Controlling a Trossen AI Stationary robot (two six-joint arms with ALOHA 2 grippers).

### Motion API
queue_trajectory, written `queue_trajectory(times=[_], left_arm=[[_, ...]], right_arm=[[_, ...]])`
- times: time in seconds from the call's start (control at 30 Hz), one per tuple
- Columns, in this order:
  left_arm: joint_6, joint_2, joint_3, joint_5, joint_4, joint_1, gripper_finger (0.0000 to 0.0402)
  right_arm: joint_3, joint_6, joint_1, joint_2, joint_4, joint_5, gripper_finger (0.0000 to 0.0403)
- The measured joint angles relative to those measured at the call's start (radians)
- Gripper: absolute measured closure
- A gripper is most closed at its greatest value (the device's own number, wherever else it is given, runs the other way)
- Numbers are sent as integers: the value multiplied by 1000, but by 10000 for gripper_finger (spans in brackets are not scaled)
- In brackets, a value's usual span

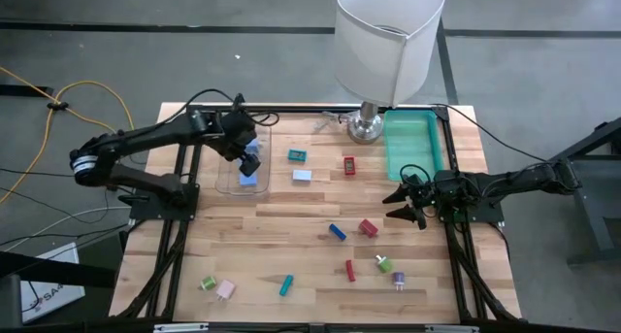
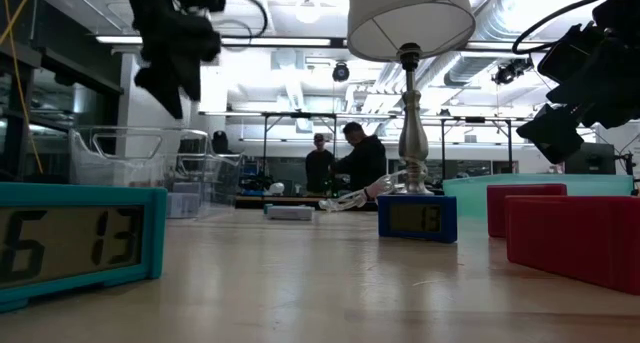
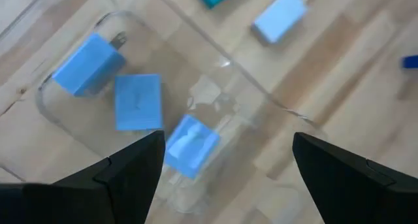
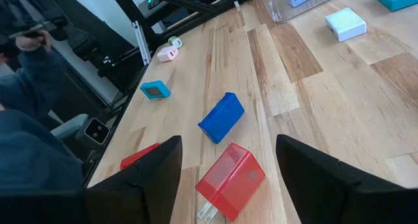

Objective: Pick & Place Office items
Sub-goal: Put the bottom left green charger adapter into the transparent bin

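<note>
The left end effector (image 1: 249,156) hangs over the clear tray (image 1: 225,184) in the upper left part of the table (image 1: 291,226) in the high view, its fingers (image 3: 124,175) spread apart and holding nothing. Straight under it, the left wrist view shows three light blue blocks (image 3: 138,101) lying inside the tray, one of them with metal prongs. Just outside the tray's rim lie a pale blue block (image 1: 302,175) and a teal piece (image 1: 297,155).

The right end effector (image 1: 406,203) hovers at the right side of the table, beside the green bin (image 1: 411,149), its fingers (image 4: 140,178) also apart and empty. In front of it, in the right wrist view, sit a red block (image 4: 230,180) with prongs and a dark blue block (image 4: 221,117).

Other office items are scattered over the table in the high view: a red piece (image 1: 349,165) at upper centre, a thin red piece (image 1: 350,270) lower down, a green bit (image 1: 385,264), a small purple bit (image 1: 399,279), a teal stick (image 1: 286,285), and a green bit (image 1: 208,283) beside a pink bit (image 1: 225,289) at lower left.

A white-shaded lamp (image 1: 386,42) stands at the table's top edge, next to the green bin.

In the low view, two people (image 2: 345,158) are in the room beyond.
</note>
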Motion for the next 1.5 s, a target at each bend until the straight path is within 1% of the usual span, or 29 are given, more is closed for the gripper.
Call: queue_trajectory(times=[0.1,0.2,0.37,0.67,0.83,0.93,1.03,1.2,1.5], left_arm=[[-40,-15,36,0,-51,-64,73],[-97,-15,64,0,-92,-152,73],[-297,-15,80,-15,-121,-324,73],[-612,-5,80,-148,-132,-651,73],[-763,20,80,-218,-131,-839,73],[-834,42,80,-243,-119,-928,73],[-872,64,80,-250,-96,-993,73],[-874,108,80,-250,-38,-1078,73],[-853,168,80,-253,-14,-1187,73]], right_arm=[[0,0,0,0,0,0,167],[0,0,0,0,0,0,167],[0,0,0,0,0,0,167],[0,0,0,0,0,0,167],[0,0,0,0,0,0,167],[0,0,0,0,0,0,167],[0,0,0,0,0,0,167],[0,0,0,0,0,0,167],[0,0,0,0,0,0,167]])
